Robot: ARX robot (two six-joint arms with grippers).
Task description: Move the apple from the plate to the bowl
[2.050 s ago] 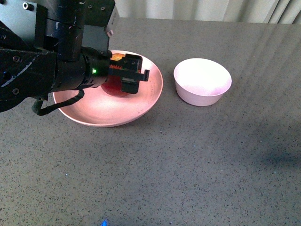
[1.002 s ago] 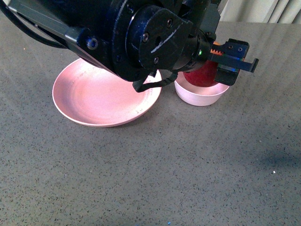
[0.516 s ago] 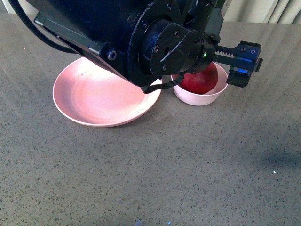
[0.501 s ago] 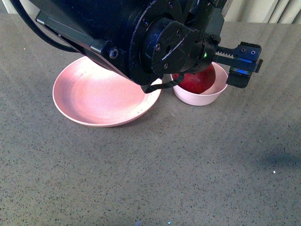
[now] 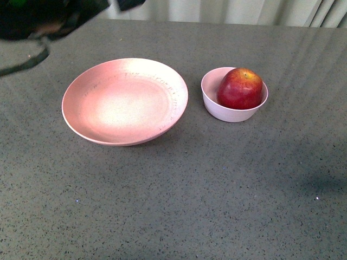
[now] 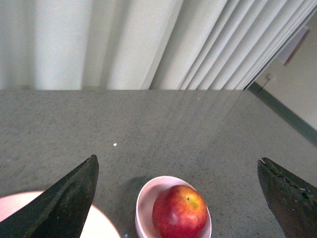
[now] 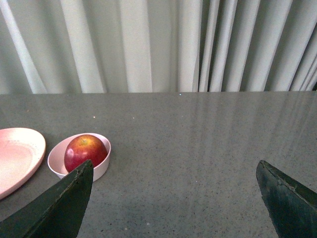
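Spreading across all three views, one grey speckled table carried everything, and one pale pleated curtain hung behind its far edge. One arm showed in the front view: the left arm, a dark blurred mass raised in the top left corner, over the far left of the table and clear of both dishes. Its wrist camera looked forward and down toward the bowl. The left gripper was spread wide, its two dark fingers far apart, gripping nothing, with only table, curtain, plate, bowl and apple seen beyond the gap. The right gripper was likewise wide apart and empty. Its two fingers framed bare table as it faced the curtain from a spot to the right of the bowl, well apart from it. One plate, wide, shallow and salmon pink, lay left of centre with its surface bare. One bowl, small, deep and pale, stood just to the plate's right, near it but not touching. One apple, glossy dark red with a yellow-orange patch round the stem dimple, sat inside the bowl toward its right wall, dimple up, its top rising above the rim.
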